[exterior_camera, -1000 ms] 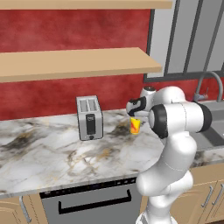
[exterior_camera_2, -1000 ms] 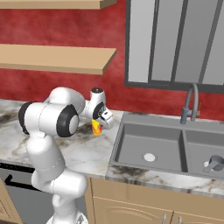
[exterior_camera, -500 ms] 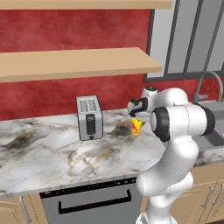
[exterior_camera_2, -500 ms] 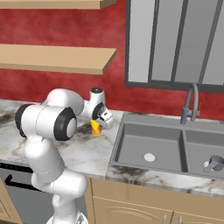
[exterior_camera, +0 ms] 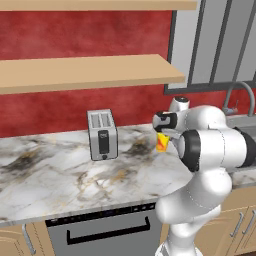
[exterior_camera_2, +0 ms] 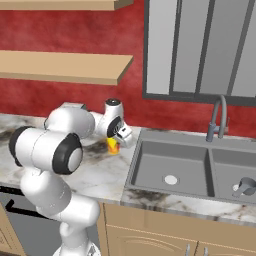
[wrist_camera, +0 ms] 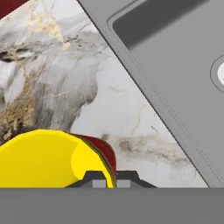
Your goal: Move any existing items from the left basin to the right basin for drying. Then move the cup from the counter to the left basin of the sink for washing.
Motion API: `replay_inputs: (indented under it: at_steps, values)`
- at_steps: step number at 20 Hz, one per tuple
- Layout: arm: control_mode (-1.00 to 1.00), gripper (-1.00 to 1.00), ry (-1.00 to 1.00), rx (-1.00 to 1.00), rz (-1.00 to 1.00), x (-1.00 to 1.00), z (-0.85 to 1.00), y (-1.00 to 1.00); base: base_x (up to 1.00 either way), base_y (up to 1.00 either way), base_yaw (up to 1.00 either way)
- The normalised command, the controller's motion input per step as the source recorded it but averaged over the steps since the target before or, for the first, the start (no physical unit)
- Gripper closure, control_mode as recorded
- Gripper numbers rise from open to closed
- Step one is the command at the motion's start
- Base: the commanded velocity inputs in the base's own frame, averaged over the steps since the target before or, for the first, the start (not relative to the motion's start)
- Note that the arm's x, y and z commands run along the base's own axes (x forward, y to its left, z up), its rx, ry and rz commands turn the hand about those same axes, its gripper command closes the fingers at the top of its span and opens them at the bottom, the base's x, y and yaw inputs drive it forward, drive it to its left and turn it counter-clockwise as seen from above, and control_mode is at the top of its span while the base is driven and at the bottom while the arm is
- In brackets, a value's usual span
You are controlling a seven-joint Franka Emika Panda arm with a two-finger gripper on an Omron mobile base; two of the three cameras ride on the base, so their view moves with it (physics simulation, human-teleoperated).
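Veined marble table (exterior_camera: 60, 175), red wall (exterior_camera: 75, 35), shelf (exterior_camera: 85, 72), toaster (exterior_camera: 102, 134); claw (wrist_camera: 105, 180) clamped on cup (wrist_camera: 48, 159) rim.

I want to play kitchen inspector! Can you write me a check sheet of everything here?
Surface: marble counter, white-grey with dark and gold veins.
Job's things: yellow cup with a red mark, beside the sink on the counter side. Left basin has just its drain. Right basin holds a grey mug.
Clutter: silver toaster standing on the counter, apart from the cup.
Grippers: gripper shut on the cup's rim, one finger on each side of its wall.
Cables: nothing seen.
Surroundings: red wall, wooden shelf, window, arched tap behind the sink, dishwasher below the counter.
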Motion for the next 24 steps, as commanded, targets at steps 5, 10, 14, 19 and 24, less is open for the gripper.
replay_inputs:
  at_steps: [5,10,14,19,24]
  values:
    - [-1.00,1.00,0.00,0.00,-0.08,-0.24,0.17,-0.41,0.00,0.00,0.00]
    - [-1.00,1.00,0.00,0.00,-0.09,-0.25,0.01,-0.43,0.00,0.00,0.00]
    - [-1.00,1.00,0.00,0.00,-0.08,-0.22,0.00,-0.44,0.00,0.00,0.00]
    - [-1.00,1.00,0.00,0.00,-0.08,-0.14,0.00,-0.45,0.00,0.00,0.00]
    - [-1.00,1.00,0.00,0.00,-0.07,-0.02,-0.01,-0.44,0.00,0.00,0.00]
